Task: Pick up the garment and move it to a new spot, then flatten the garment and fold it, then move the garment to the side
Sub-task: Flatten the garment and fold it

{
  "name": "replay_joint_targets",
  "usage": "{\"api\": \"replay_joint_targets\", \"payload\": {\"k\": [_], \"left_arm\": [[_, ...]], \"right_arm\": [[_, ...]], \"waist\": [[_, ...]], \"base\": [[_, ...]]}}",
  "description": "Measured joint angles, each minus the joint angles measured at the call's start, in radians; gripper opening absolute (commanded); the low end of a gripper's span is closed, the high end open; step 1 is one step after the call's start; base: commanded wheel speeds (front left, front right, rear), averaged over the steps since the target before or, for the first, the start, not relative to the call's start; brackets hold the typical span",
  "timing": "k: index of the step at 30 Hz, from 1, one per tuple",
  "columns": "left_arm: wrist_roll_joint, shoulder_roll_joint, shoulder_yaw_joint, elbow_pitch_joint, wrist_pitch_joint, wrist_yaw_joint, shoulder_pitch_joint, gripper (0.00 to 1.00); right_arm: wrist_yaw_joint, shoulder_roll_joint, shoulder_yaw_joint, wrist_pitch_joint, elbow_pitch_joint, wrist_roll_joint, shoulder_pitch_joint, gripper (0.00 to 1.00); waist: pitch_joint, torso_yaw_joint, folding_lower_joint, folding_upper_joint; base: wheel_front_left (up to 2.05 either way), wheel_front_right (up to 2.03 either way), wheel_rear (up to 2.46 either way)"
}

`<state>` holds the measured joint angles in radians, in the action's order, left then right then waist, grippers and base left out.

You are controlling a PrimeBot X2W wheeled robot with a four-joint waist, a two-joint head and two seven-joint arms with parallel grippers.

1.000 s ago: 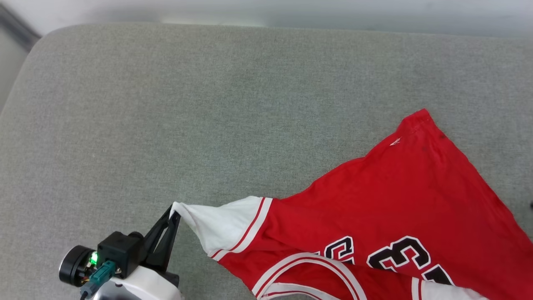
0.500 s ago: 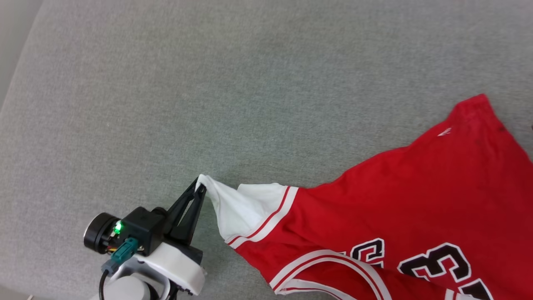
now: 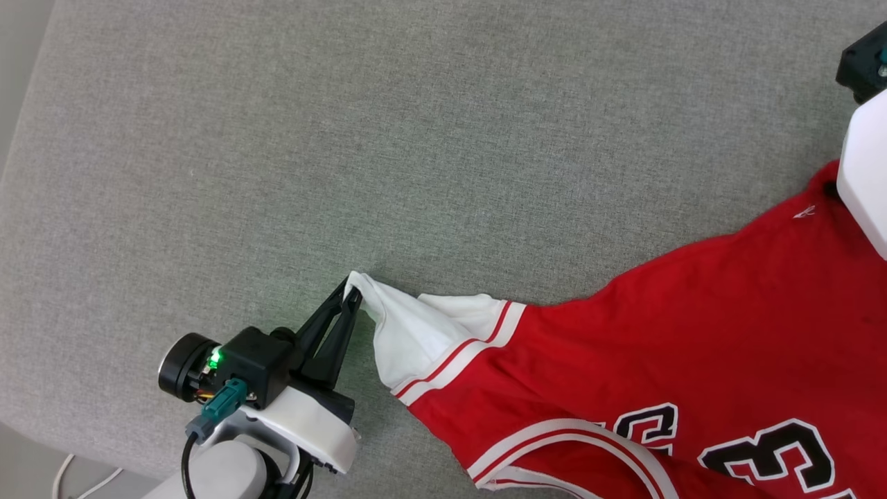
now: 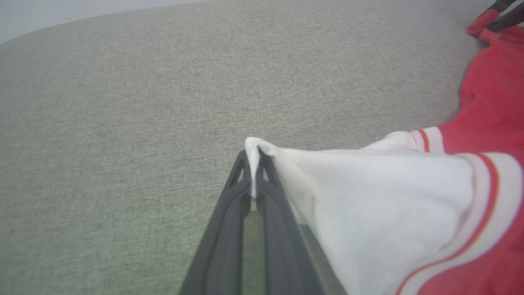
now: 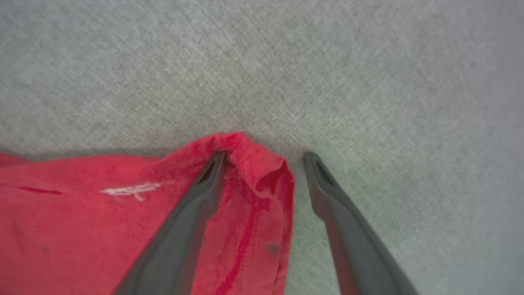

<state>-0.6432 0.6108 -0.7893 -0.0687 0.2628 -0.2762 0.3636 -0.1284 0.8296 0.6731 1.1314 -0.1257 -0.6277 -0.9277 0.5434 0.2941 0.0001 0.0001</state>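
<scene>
Red jersey cloth and white trim, and right up close the left gripper [image 3: 350, 294] has its fingers pinched tight on the very tip of the white sleeve [image 3: 416, 333], pulling it to a point just off the grey worktop [image 3: 208, 173]. The left wrist view confirms it, cloth nipped between the two tips. Moving out, the garment [image 3: 658, 346] lies lettering-up across the worktop, rumpled near the sleeve and not yet square. At its far red corner [image 5: 245, 151] the right gripper [image 5: 266, 155] has its fingers spread wide, one resting on the cloth, the other over bare worktop, the puckered corner between them (nothing gripped there yet). So this looks like the flattening stage, one corner held and the opposite one about to be taken. The fold and the move to the side are all to come.
</scene>
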Motion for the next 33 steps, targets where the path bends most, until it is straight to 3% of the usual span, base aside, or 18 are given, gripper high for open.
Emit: {"api": "replay_joint_targets", "payload": {"k": [1,2,11,22,26,33], "left_arm": [[0.001,-0.002,0.000,0.003,0.000,0.001,0.000,0.00],[0.001,-0.005,0.002,0.006,0.000,0.002,0.000,0.00],[0.013,0.005,0.017,0.028,0.000,0.014,0.001,0.00],[0.025,0.070,0.079,-0.005,-0.032,0.029,0.125,0.00],[0.044,0.075,0.098,-0.015,-0.065,0.048,0.243,0.00],[0.067,0.061,0.155,0.026,-0.124,0.104,0.533,0.00]], "right_arm": [[0.001,0.005,0.015,-0.006,-0.003,-0.013,-0.006,0.44],[0.001,0.006,0.017,-0.016,-0.012,-0.031,-0.008,0.00],[-0.003,-0.009,0.062,-0.178,-0.063,-0.102,-0.014,0.00],[-0.003,0.033,0.072,-0.455,-0.001,-0.116,-0.040,0.00],[-0.003,0.030,0.006,-0.548,-0.004,-0.091,-0.063,0.00],[-0.003,-0.041,-0.115,-0.645,-0.025,0.002,-0.160,0.00]], "waist": [[0.001,0.000,0.0000,0.0000],[0.001,-0.001,0.0000,0.0000],[-0.069,-0.029,0.0000,0.0000],[-0.211,-0.112,-0.0001,0.0000],[-0.235,-0.156,-0.0001,0.0000],[-0.214,-0.207,-0.0002,0.0000]], "base": [[0.00,0.00,0.00],[0.00,0.00,0.00],[0.00,0.00,0.00],[0.00,0.00,0.00],[0.00,0.00,0.00],[0.00,0.00,0.00]]}}
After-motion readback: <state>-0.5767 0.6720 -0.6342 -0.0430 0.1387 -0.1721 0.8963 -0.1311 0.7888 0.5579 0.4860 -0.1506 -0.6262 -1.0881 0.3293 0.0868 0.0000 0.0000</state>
